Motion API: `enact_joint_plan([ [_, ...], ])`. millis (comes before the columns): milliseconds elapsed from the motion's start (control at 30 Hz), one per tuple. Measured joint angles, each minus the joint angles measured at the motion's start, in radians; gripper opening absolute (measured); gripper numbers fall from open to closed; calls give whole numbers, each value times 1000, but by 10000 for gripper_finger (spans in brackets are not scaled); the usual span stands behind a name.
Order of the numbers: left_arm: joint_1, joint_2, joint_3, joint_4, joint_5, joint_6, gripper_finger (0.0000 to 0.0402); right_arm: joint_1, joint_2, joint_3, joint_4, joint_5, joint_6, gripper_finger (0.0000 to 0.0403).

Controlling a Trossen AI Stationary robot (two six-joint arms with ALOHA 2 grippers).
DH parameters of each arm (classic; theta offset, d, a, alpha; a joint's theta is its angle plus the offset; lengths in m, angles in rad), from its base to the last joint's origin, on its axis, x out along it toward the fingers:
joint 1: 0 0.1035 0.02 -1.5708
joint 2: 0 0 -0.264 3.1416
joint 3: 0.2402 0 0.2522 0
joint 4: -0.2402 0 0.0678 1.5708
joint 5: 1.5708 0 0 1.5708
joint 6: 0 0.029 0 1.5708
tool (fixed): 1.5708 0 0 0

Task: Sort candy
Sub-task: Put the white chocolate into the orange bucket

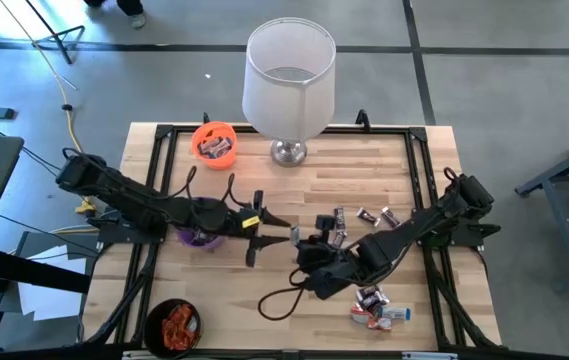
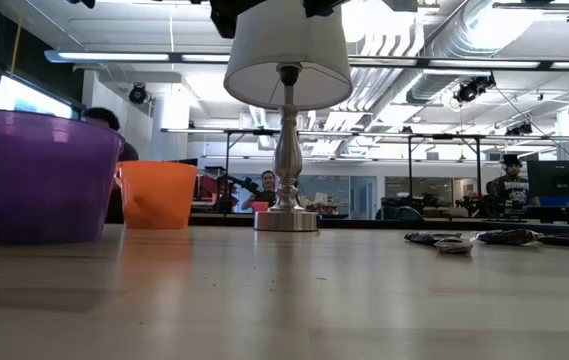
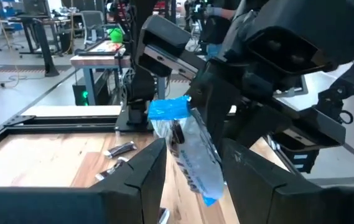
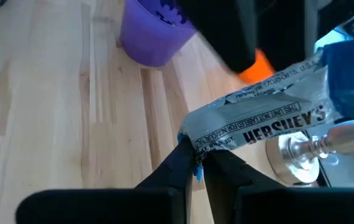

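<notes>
Between the two arms at mid-table, the right gripper pinches one end of a silver-white-blue candy, lifted off the wood, while the left gripper faces it with fingers spread on either side of the wrapper, not closed on it. Nearest the front edge sit a black cup of orange-red sweets and a small pile of candies; farther back lie dark-wrapped candies, the purple cup, then the orange cup and the lamp.
</notes>
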Motion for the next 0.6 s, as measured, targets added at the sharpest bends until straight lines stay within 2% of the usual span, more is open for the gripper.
enact_joint_plan([
  [233,12,45,0,59,3,-21,142,-11,0,0,55,-1,-85,28],
  [433,23,74,0,131,75,-21,142,-23,0,0,79,-3,-108,28],
  [533,26,74,0,126,72,-16,128,-24,0,0,79,-4,-107,28],
  [600,30,74,0,126,72,-16,104,-24,0,0,79,-4,-105,28],
])
